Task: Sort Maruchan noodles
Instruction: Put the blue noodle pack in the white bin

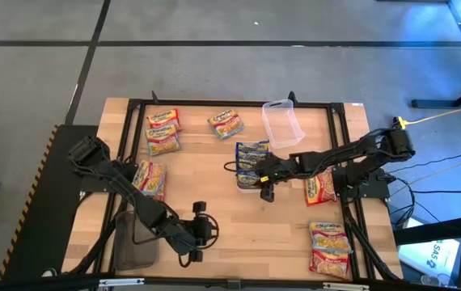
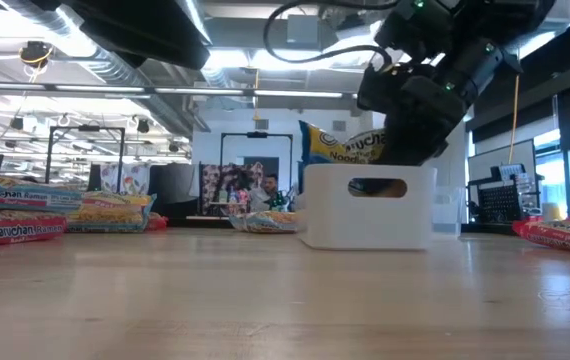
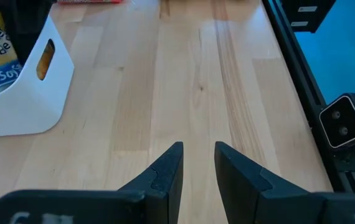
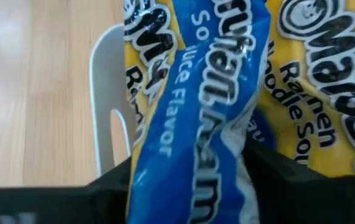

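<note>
Reading "Maruchan Ramen Noodle Soup" on blue-bordered yellow plastic packets (image 4: 208,93) standing in the white plastic tray (image 2: 367,208) mid-table; right gripper (image 1: 256,172) jaws straddle 1 packet, grip unclear; left gripper (image 3: 197,171) slightly parted, empty.

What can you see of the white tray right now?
The white tray is a small rectangular bin of smooth white plastic with an oval handle cutout in its end wall. It stands upright near the table's middle, holding blue-bordered noodle packets that stick up above its rim. The right pincer is over it, against the packets.
</note>
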Controlling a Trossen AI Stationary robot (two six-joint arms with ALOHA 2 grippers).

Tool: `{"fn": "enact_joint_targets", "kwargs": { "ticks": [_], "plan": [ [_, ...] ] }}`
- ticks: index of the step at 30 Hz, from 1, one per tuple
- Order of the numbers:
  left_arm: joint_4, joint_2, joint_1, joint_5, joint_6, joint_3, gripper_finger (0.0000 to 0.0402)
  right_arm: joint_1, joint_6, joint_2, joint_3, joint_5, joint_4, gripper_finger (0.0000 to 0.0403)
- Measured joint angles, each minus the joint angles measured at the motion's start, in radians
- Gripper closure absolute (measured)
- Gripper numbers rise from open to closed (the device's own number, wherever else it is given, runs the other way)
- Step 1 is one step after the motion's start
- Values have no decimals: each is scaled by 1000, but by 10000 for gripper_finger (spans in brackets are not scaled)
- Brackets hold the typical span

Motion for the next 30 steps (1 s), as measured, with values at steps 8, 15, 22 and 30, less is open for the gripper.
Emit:
{"fn": "enact_joint_targets", "kwargs": {
  "ticks": [8,15,22,30],
  "plan": [
    [0,0,0,1,0,0,316,2,-31,-11,227,-30,-415,170],
    [0,0,0,-1,1,0,316,2,-45,-14,435,-25,-646,171],
    [0,0,0,-1,20,0,316,2,-54,2,409,27,-458,195],
    [-6,0,0,-2,28,0,316,1,-74,73,314,27,-327,300]
  ]
}}
